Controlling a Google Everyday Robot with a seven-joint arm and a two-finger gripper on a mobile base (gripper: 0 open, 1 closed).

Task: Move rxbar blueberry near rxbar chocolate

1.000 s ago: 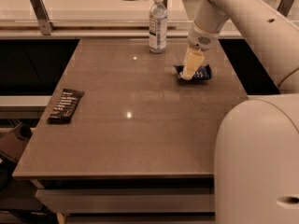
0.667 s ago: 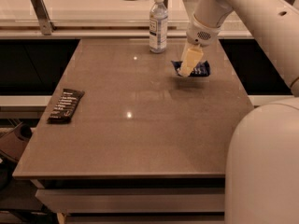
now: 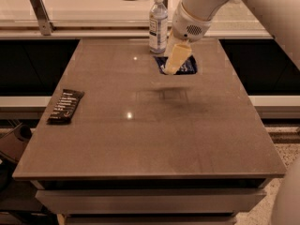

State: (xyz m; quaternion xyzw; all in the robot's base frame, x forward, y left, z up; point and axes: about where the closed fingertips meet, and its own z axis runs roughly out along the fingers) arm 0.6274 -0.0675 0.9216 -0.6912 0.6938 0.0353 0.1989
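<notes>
**A:** Why's the rxbar blueberry [image 3: 187,67] hanging over the back of the table [image 3: 197,144]?

**B:** The gripper [image 3: 171,68] is clamped on it and has it lifted, just beside the water bottle [image 3: 158,22]. You can see its shadow underneath. The rxbar chocolate [image 3: 65,106] sits at the left edge, well apart. The fingers hide half the wrapper, and the arm's cut off up top.

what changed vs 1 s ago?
The gripper, fingers shut on the rxbar blueberry, has carried it slightly left, toward the rxbar chocolate. The rxbar chocolate and the water bottle stayed where they were.
</notes>
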